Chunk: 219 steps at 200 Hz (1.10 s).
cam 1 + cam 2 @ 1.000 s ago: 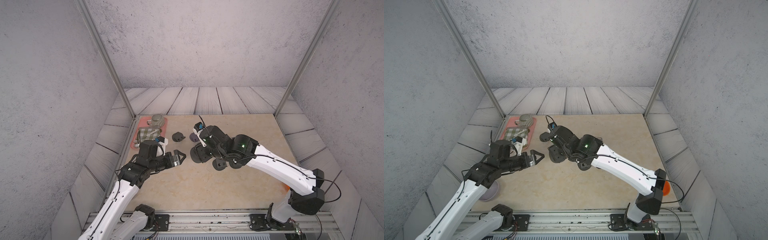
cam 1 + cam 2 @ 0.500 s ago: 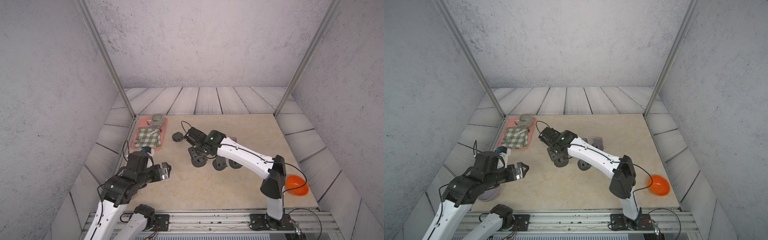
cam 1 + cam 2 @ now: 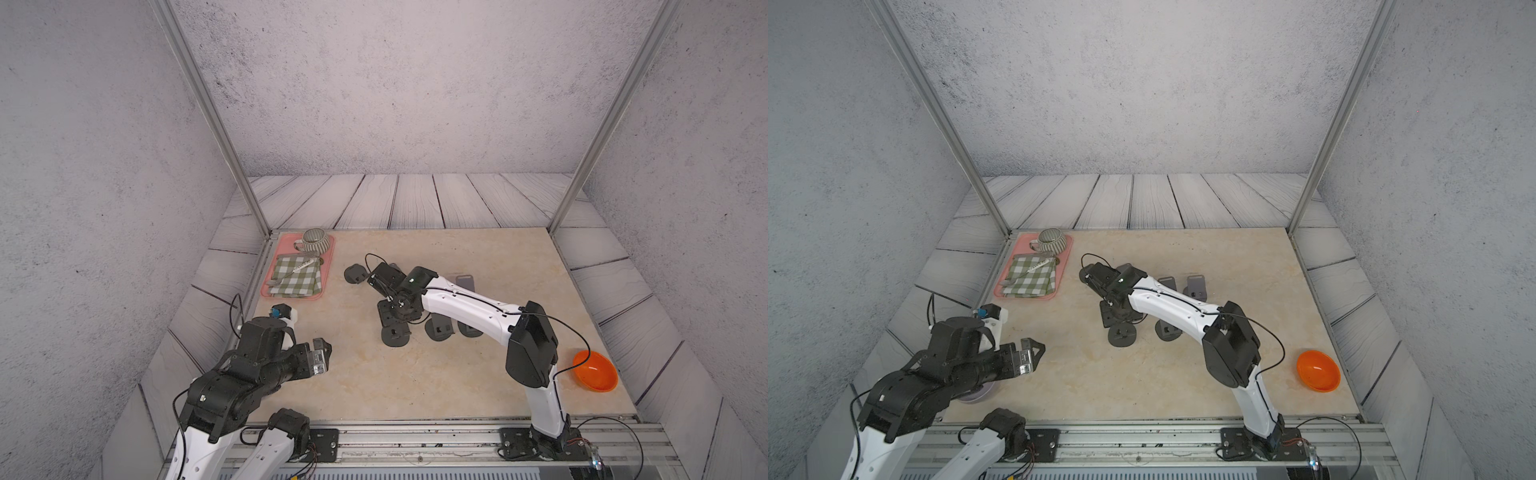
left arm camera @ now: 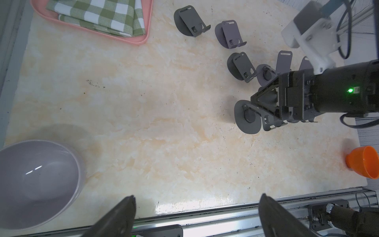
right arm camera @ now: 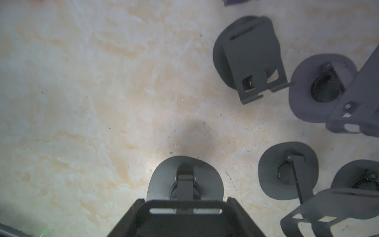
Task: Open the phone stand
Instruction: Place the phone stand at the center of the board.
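The dark grey phone stand [image 5: 184,180] is held with its round base a little above the table, its hinge arm rising toward the camera. My right gripper [image 5: 184,205] is shut on the stand's slotted plate, which spans the gap between both fingers. Both top views show the right gripper [image 3: 390,313] [image 3: 1113,313] pointing down just behind the stand's base [image 3: 395,336] [image 3: 1121,336]. In the left wrist view the right gripper [image 4: 264,106] sits over the stand's base disc [image 4: 248,117]. My left gripper [image 3: 322,357] [image 3: 1032,353] [image 4: 198,198] hangs open and empty near the front left, well apart from the stand.
Several other phone stands [image 3: 355,274] [image 4: 229,33] [image 5: 250,59] lie around the held one. A pink tray [image 3: 328,266] with a checked cloth and striped cup sits at the back left. A lilac bowl [image 4: 37,180] is under the left arm. An orange bowl [image 3: 594,370] lies front right.
My left gripper has drawn back from the stand toward the front left, still open. The right gripper has stayed at the stand while its arm changed pose.
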Available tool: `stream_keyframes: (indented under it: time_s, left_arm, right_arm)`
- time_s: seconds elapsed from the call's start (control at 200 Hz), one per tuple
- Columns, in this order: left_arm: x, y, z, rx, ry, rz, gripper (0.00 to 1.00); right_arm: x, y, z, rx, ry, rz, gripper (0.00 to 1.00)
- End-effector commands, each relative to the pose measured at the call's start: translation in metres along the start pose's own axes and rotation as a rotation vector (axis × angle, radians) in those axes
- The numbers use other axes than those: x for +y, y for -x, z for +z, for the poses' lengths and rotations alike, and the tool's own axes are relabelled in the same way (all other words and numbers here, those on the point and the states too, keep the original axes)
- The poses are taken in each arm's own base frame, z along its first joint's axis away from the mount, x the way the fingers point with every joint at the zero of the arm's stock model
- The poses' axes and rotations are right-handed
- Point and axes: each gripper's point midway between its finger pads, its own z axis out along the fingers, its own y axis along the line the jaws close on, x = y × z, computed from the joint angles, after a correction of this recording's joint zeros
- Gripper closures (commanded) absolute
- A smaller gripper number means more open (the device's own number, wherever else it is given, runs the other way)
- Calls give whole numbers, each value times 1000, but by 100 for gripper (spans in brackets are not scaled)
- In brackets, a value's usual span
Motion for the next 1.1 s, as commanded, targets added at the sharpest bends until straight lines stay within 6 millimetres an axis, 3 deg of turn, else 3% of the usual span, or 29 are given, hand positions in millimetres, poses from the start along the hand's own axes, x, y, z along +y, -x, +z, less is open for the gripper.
stream_keyframes:
  time_s: [0.0, 0.215, 0.44, 0.561, 0.681, 1.091]
  left_arm:
    - [6, -4, -8, -3, 21, 4, 2]
    - [7, -7, -8, -2, 18, -4, 2]
    - [6, -9, -3, 4, 13, -10, 2]
    - [6, -9, -1, 6, 10, -15, 2]
    - [5, -8, 0, 4, 7, -14, 1]
    - [2, -5, 2, 4, -3, -20, 2]
  right_arm:
    - [-1, -2, 7, 9, 18, 45, 49]
    - [-8, -15, 27, 36, 7, 46, 47]
    - [-11, -21, 35, 53, 3, 42, 39]
    - [-11, -21, 34, 52, 3, 34, 25]
    - [-11, -17, 28, 40, 9, 23, 0]
    - [-14, 23, -1, -51, -21, -142, 1]
